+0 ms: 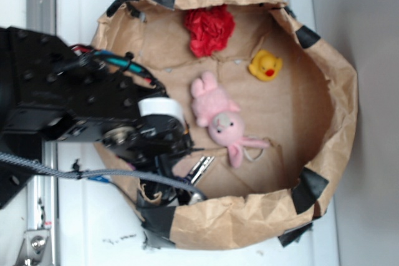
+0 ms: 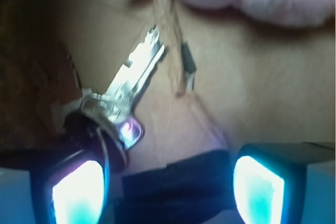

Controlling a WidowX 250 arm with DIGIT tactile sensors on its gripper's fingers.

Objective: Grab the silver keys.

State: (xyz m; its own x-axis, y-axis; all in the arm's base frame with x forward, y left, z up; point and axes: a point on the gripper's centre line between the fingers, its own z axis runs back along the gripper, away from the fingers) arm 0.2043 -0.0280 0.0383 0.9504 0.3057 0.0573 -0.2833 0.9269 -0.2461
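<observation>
Gaping tool (image 2: 168, 182) seemingly brushing silver keys (image 2: 123, 95)

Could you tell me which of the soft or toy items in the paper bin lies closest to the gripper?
The pink plush bunny; the yellow duck and red item lie farther from the gripper.

Shiny silver keys (image 2: 131, 80) with a darker head sit just above the left fingertip (image 2: 79, 192), which glows teal-white like the other one. Far beyond the fingers: pink plush bunny (image 1: 218, 119), yellow duck (image 1: 265, 65) with a red beak, red crumpled thing (image 1: 209, 28). Brown paper bag (image 1: 340, 91), black tape patches.
</observation>
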